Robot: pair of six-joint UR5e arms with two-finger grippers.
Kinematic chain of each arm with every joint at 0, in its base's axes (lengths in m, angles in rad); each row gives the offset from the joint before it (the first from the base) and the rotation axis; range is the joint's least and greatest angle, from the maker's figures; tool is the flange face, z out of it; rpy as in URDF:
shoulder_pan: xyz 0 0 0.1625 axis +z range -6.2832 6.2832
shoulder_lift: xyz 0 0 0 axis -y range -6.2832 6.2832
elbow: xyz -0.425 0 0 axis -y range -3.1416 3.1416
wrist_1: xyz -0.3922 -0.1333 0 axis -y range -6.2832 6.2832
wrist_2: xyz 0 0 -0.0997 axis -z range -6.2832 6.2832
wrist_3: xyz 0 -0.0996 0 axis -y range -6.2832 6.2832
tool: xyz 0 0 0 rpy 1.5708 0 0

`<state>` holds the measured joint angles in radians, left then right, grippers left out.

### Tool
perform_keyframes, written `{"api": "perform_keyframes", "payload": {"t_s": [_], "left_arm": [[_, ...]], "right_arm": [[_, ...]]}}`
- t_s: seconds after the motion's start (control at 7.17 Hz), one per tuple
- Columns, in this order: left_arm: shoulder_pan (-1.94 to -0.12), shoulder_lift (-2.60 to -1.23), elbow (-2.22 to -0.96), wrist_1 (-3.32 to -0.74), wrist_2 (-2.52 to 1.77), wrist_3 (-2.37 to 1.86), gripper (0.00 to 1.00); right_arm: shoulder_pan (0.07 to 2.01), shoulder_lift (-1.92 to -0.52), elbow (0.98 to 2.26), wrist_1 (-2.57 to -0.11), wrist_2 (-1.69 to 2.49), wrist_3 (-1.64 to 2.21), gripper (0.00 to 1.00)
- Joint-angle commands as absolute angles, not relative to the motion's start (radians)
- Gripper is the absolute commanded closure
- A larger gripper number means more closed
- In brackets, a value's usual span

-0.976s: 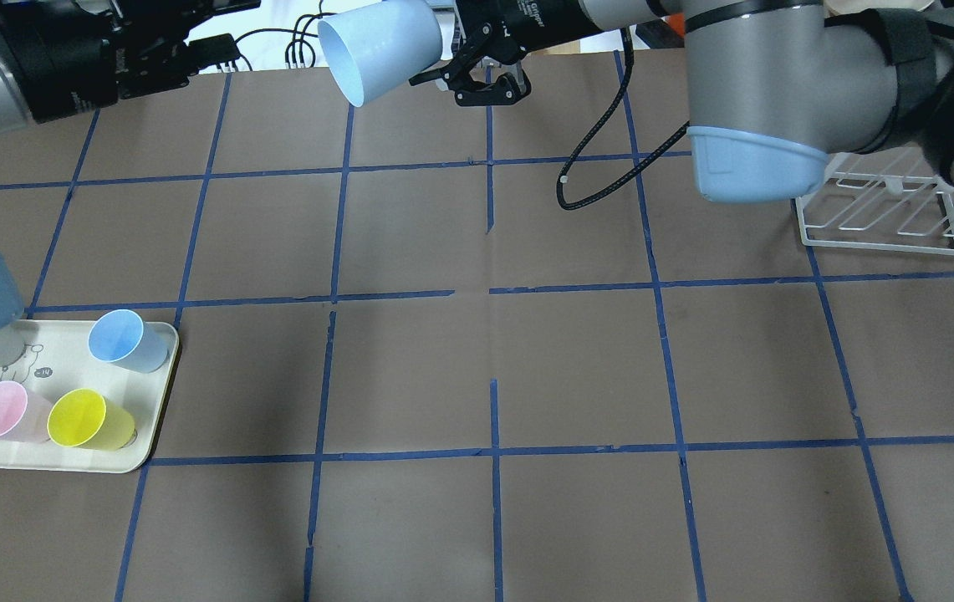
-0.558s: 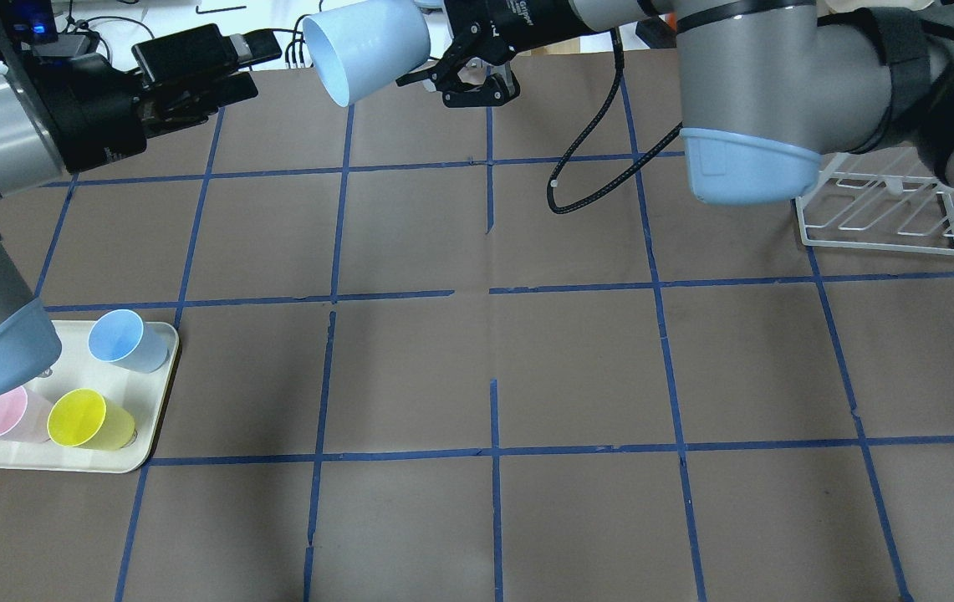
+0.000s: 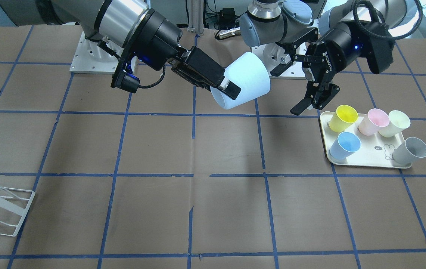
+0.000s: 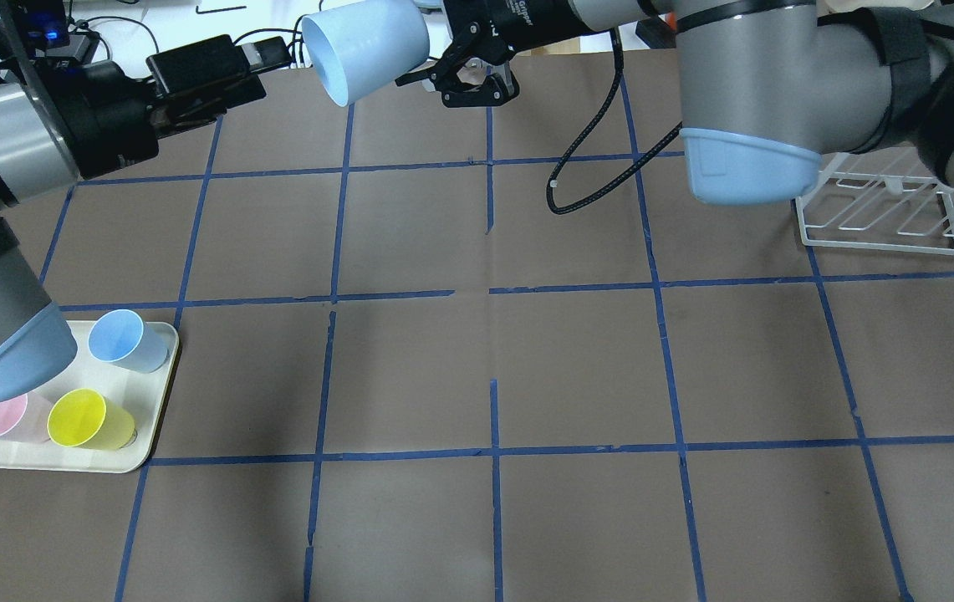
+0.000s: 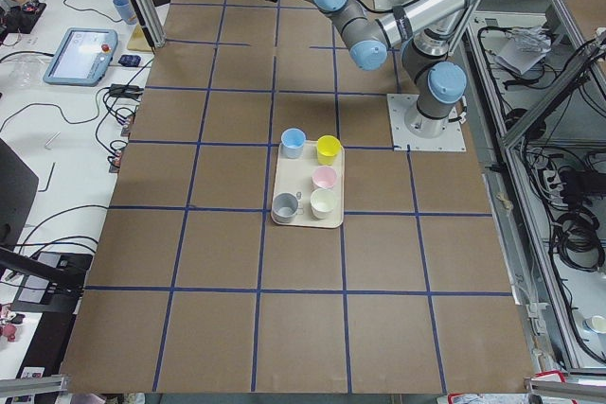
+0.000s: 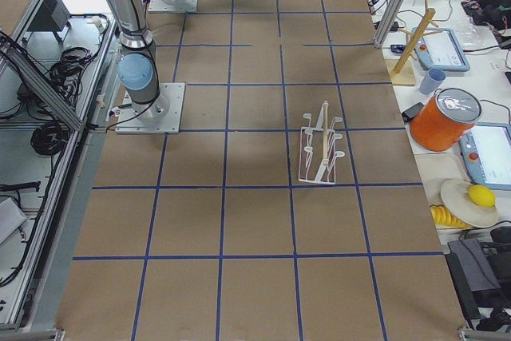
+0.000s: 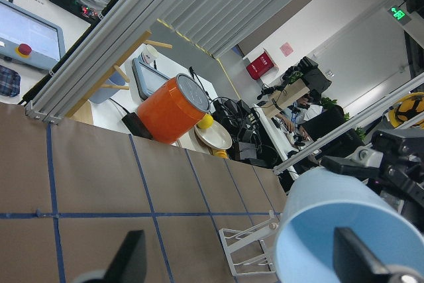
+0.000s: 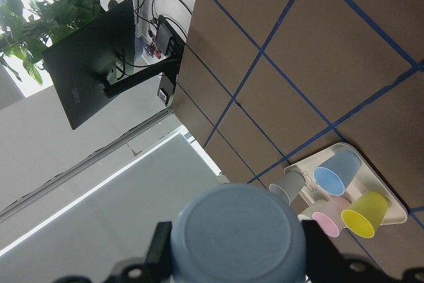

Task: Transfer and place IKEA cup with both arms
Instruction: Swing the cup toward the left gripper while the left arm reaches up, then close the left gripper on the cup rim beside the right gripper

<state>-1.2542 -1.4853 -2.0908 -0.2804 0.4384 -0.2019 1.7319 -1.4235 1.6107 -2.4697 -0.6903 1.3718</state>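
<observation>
step: mid-air handover | right gripper [image 3: 227, 89] clamped on IKEA cup [image 4: 368, 46] base | left gripper [image 7: 238, 243] spread, near mouth | next, likely: left closes on rim

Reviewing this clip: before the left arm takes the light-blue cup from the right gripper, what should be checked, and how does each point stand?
1. Grip of the right gripper on the IKEA cup: ok, shut on its base end, cup aloft.
2. Opening of the left gripper: ok, jaws spread wide.
3. Cup's mouth towards the left gripper: ok, the left wrist view looks into it.
4. Left gripper around the cup: not ok, it stands apart from the rim.
5. Free spot on the tray: ok, bare patch between the blue cup and the grey cup.
</observation>
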Motion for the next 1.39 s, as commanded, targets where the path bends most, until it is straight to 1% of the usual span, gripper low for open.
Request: {"api": "perform_keyframes", "payload": {"t_s": [0.0, 0.7, 1.25], "left_arm": [[-1.293, -1.494, -2.091, -0.273, 0.446, -0.201, 0.0], [-1.347, -1.519, -2.082, -0.272, 0.457, -0.199, 0.0], [-1.353, -1.557, -2.026, -0.27, 0.457, -0.198, 0.0]], "right_arm": [[1.732, -1.424, 1.611, -2.47, -0.69, 1.371, 0.56], [1.732, -1.422, 1.611, -2.47, -0.692, 1.373, 0.56], [1.732, -1.422, 1.611, -2.47, -0.692, 1.371, 0.56]]}}
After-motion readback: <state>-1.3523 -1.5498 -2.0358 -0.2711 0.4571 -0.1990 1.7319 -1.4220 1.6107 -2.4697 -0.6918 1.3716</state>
